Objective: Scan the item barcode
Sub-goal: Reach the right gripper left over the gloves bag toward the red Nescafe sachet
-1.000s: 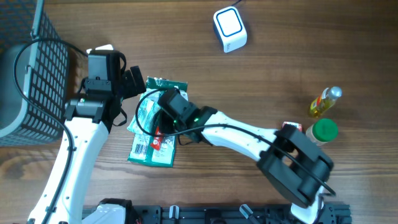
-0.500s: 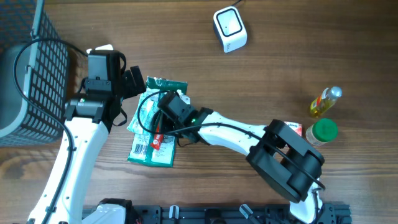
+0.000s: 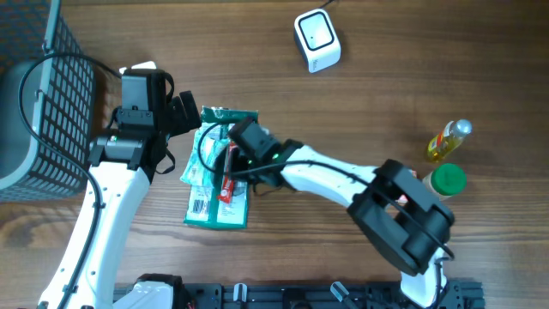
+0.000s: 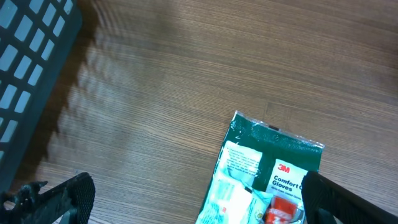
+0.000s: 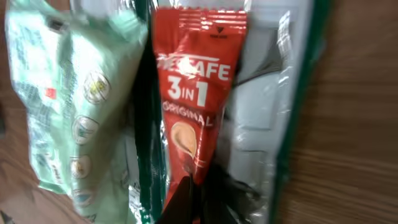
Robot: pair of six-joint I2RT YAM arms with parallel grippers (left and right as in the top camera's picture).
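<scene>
A red Nescafe 3in1 sachet (image 5: 193, 93) lies on a green 3M glove pack (image 3: 232, 206) at the table's left middle. My right gripper (image 5: 189, 198) is shut on the sachet's lower end; from overhead it (image 3: 232, 165) sits over the pack with the red sachet (image 3: 226, 184) below it. A pale green packet (image 5: 68, 106) lies beside the sachet. The pack's barcode label (image 3: 199, 206) faces up. The white scanner (image 3: 316, 39) stands at the far middle. My left gripper (image 4: 199, 202) hangs open over the wood just left of the glove pack (image 4: 273, 168), holding nothing.
A grey plastic basket (image 3: 43, 94) fills the far left. A yellow bottle (image 3: 448, 142) and a green-lidded jar (image 3: 447, 180) stand at the right, with a small red-and-white box (image 3: 403, 175) partly under the right arm.
My right gripper has closed on the red sachet. The glove pack and sachet have shifted slightly right and turned straighter. The left arm has not moved.
</scene>
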